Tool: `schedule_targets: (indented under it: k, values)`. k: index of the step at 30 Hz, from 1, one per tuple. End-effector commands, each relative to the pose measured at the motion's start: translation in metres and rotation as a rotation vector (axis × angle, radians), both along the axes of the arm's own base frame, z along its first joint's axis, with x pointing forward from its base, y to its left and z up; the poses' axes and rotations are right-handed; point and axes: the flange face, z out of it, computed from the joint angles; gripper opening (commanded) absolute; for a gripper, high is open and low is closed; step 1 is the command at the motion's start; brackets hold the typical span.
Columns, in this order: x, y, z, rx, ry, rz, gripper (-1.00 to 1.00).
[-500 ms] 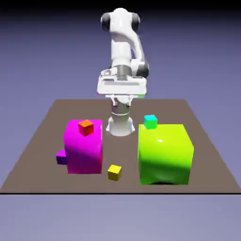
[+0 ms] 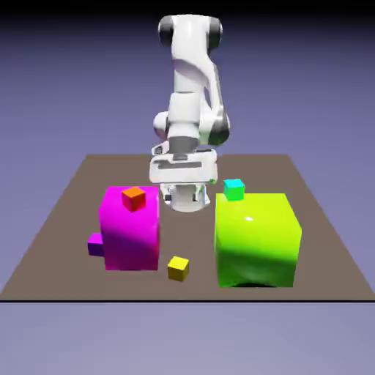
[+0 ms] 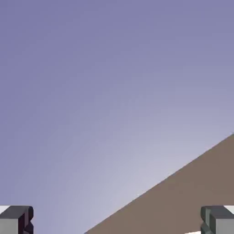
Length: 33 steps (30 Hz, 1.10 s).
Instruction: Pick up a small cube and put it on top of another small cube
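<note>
Still, yellow cube (image 2: pixel 178 268) near table (image 2: pixel 322 220) edge

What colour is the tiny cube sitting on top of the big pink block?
Orange: the tiny orange cube on the big magenta block shows best in the exterior view.

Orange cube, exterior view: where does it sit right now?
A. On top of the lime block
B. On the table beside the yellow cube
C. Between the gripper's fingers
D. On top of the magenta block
D. The orange cube rests on the top face of the magenta block, while the yellow cube lies on the table.
</note>
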Motion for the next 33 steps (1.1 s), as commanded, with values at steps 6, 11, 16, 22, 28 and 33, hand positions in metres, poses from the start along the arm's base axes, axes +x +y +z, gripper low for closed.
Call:
schedule_targets:
  k: [6, 11, 16, 22, 28, 33]
  values:
    - [0.008, -0.008, -0.04, 0.132, 0.107, -0.268, 0.0]
    - [0.012, -0.014, -0.074, 0.228, 0.195, -0.501, 0.0]
    - [0.013, -0.019, -0.109, 0.311, 0.283, -0.741, 0.0]
    - [0.011, -0.023, -0.15, 0.392, 0.387, -1.038, 0.0]
    - [0.011, -0.023, -0.188, 0.419, 0.428, -1.156, 0.0]
    - [0.011, -0.02, -0.236, 0.417, 0.428, -1.156, 0.0]
